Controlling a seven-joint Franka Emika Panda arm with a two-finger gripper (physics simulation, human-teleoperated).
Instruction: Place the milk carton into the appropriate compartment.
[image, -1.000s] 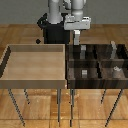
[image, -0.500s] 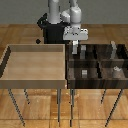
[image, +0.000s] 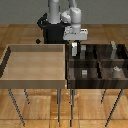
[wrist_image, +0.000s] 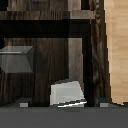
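The milk carton (image: 75, 49) is a small white-and-light-grey box dropping free just under my gripper (image: 75, 45), which is open. Both are over the back compartment of the dark compartment bin (image: 95, 62) nearest the exterior view's left. In the wrist view the carton (wrist_image: 67, 93) sits between my fingertips (wrist_image: 102, 104) above the dark wooden floor of that compartment. Its upper part is hidden by the hand.
Dull grey blocks stand in other compartments: one (image: 84, 73) at the front, one (image: 116, 70) at the front on the exterior view's right, one (image: 114, 48) at the back. Another grey block (wrist_image: 17, 59) shows in the wrist view. A light wooden tray (image: 35, 80) adjoins the bin.
The gripper has come down toward the dark bin with the carton held in it, from well above the bin to just over its back compartment, and has opened.
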